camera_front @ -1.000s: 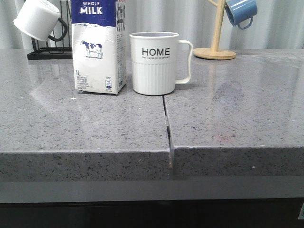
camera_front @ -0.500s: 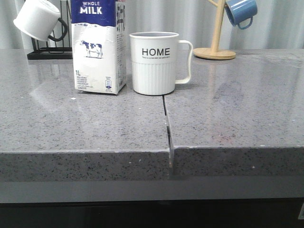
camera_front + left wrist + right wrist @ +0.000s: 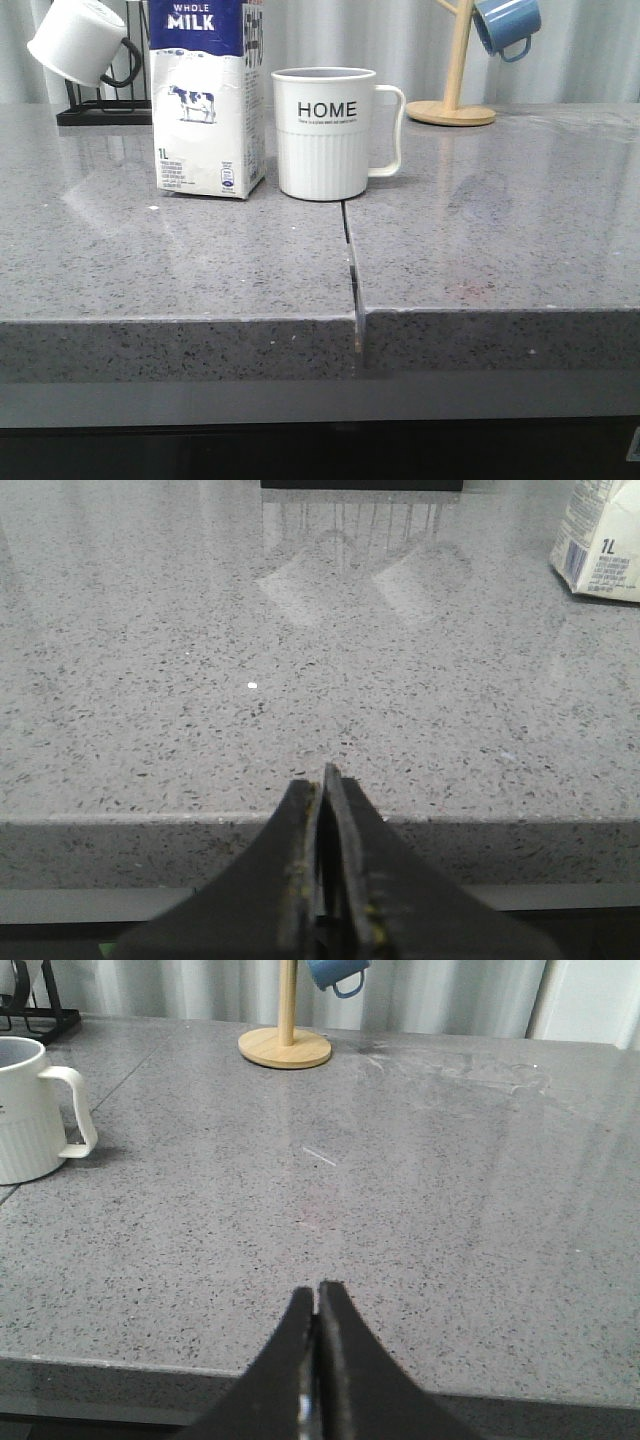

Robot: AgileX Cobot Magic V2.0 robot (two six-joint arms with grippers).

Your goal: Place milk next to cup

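Milk: the milk (image 3: 208,98) stood upright on the bench (image 3: 480,250), a tall carton with a blue top, "WHOLE MILK" lettering and a cow picture. It rose above the cup.
Cup: the cup (image 3: 327,132) was an off-white ribbed mug with black "HOME" lettering, upright, its plain white handle turned away from the carton.
Milk and cup: the carton stood just beside the cup on the side away from the handle; a narrow strip of bench showed between them, so they did not touch.
Left gripper: the left gripper (image 3: 326,780) was at the near edge of the bench, its jaws pressed together with nothing between them. A lower corner of the carton (image 3: 603,542) showed well ahead of the jaws and off toward the middle of the bench, well apart from them.
Right gripper: the right gripper (image 3: 317,1295) was also at the near edge, jaws closed against each other and holding nothing. The cup (image 3: 30,1110) stood well ahead of the jaws and off toward the left arm's side, far from them.
Bench: grey speckled stone, with a seam (image 3: 352,270) running from its near edge to the foot of the cup.
Behind: a white mug (image 3: 78,40) with a black handle hung tilted on a black rack (image 3: 100,108) beyond the carton; a blue mug (image 3: 507,25) hung on a wooden stand (image 3: 452,100) beyond the cup's handle side.
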